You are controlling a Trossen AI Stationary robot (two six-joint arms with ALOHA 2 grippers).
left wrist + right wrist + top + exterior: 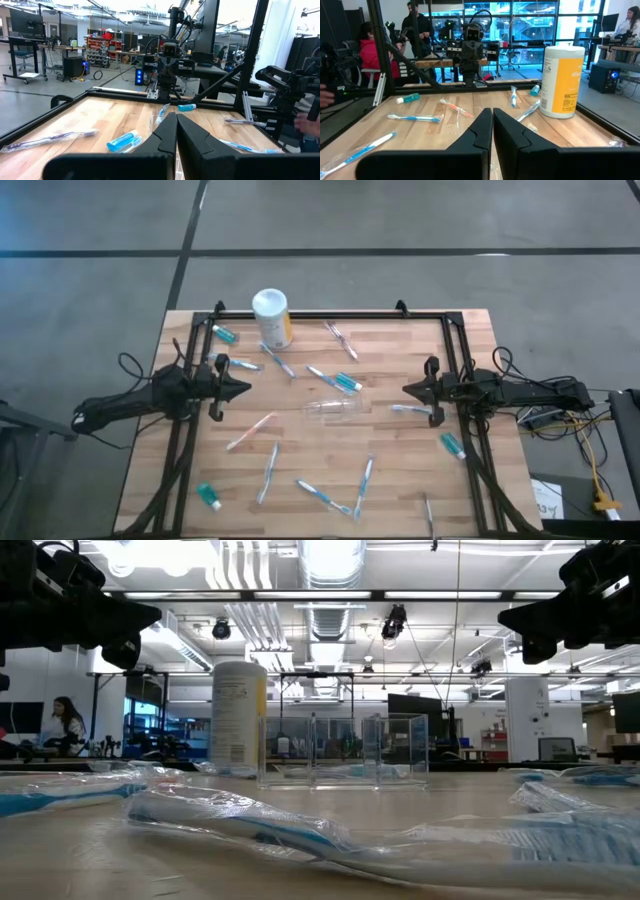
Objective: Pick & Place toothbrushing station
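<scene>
Wooden slats form the table (400, 480), bordered by a dark frame. High view: the toothbrushing station (337, 410), a clear plastic holder, lies near the table's centre among scattered wrapped toothbrushes (268, 470) and small tubes; the white canister (271, 317) stands toward the far edge. The left gripper (243, 389) and the right gripper (408, 389) hover at opposite sides, both well apart from the station, jaws pressed together and empty.

Low view: the station (345, 751) shows as a see-through box just beside the canister (238, 717), with a wrapped toothbrush (240, 823) in the foreground. Both grippers hang high above.

Left wrist view: the left gripper's (176, 122) fingers meet tip to tip over bare wood.

Right wrist view: the right gripper (492, 117) is likewise closed, the canister (562, 81) ahead of it.

Likely hazards: clear, thin walls make the station's edges hard to judge, so a closing grip may slip or tip it; neighbouring toothbrushes could be swept along during the approach.
</scene>
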